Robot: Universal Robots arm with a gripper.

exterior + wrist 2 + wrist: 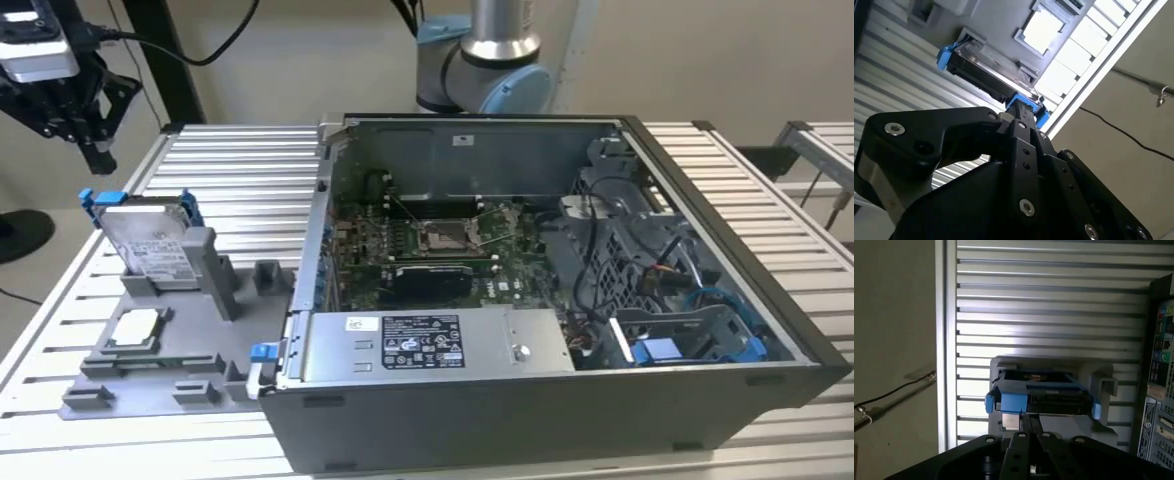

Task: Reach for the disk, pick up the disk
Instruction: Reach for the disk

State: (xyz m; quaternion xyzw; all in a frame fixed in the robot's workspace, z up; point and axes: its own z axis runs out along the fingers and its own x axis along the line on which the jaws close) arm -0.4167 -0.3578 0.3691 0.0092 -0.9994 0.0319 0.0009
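Note:
The disk [147, 240] is a silver hard drive with a white label and blue rails. It stands tilted on edge in a grey holder at the exterior view's left. My black gripper [98, 158] hangs above and a little behind it, apart from it, with the fingers shut and nothing held. In both wrist views the closed fingertips [1023, 107] [1029, 419] point at the disk [986, 70] [1041, 395], whose blue rail ends show on either side.
The grey holder plate [200, 370] also carries a small square silver CPU chip [138, 328]. An open computer case [534, 300] stands just to the exterior view's right of the plate. Everything rests on a slatted metal table [240, 170]. The arm's base [487, 60] rises behind the case.

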